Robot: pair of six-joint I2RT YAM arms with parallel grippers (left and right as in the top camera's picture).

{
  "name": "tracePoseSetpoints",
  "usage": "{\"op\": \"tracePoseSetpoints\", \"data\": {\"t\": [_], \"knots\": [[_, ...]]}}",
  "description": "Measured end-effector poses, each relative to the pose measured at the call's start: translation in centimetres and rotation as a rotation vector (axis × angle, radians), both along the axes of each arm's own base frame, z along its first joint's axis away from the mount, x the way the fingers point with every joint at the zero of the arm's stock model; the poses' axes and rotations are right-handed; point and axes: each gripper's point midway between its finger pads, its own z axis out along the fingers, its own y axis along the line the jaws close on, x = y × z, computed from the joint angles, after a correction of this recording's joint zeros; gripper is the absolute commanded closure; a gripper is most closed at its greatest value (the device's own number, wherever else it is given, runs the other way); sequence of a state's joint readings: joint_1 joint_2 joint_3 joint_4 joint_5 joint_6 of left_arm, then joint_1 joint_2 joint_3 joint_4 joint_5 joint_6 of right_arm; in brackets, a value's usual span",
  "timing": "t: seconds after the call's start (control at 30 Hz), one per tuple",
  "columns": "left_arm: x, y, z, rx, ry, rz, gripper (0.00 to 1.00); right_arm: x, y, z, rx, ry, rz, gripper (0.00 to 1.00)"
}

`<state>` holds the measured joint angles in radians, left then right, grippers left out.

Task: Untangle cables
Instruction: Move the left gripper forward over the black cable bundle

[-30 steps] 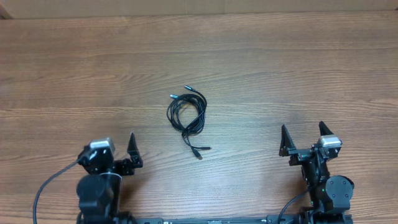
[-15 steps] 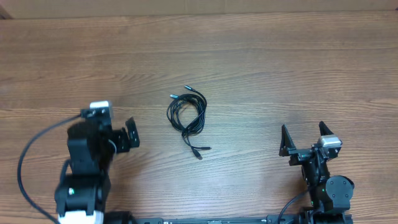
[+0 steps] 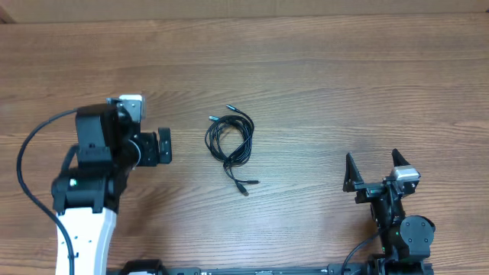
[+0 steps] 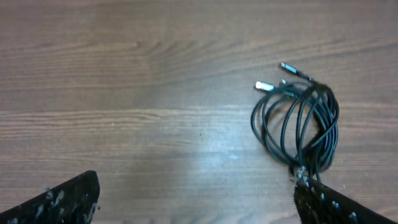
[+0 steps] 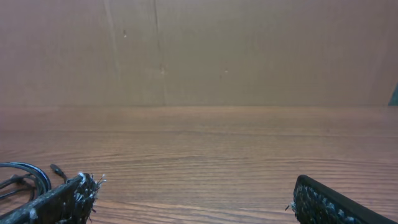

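Cables in one loose tangled coil near the middle of the desk, lying flat, two plugs poking toward the far edge, two more trailing toward the near edge. Left gripper just left of the coil, apart from it, jaws spread wide, nothing between them. Right gripper well apart, by the near right corner, jaws likewise released and empty.
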<state>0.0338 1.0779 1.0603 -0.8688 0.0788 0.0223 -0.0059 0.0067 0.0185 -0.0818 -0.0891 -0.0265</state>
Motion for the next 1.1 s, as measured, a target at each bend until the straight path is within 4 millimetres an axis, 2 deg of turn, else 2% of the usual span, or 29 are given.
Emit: {"op": "tracePoseSetpoints", "data": {"t": [0.27, 0.6, 0.93, 1.1], "knots": [[0.6, -0.9, -0.5, 0.01, 0.104, -0.08, 0.0, 0.0, 0.0, 0.0, 0.0, 0.0, 0.0, 0.0], [1.4, -4.2, -1.3, 0.03, 0.218, -0.223, 0.0, 0.0, 0.0, 0.0, 0.0, 0.001, 0.0, 0.0], [2.1, -8.4, -4.1, 0.052, 0.36, -0.38, 0.0, 0.0, 0.0, 0.0, 0.0, 0.0, 0.0, 0.0], [2.2, -10.3, -6.1, 0.056, 0.425, -0.437, 0.0, 0.0, 0.0, 0.0, 0.0, 0.0, 0.0, 0.0]]}}
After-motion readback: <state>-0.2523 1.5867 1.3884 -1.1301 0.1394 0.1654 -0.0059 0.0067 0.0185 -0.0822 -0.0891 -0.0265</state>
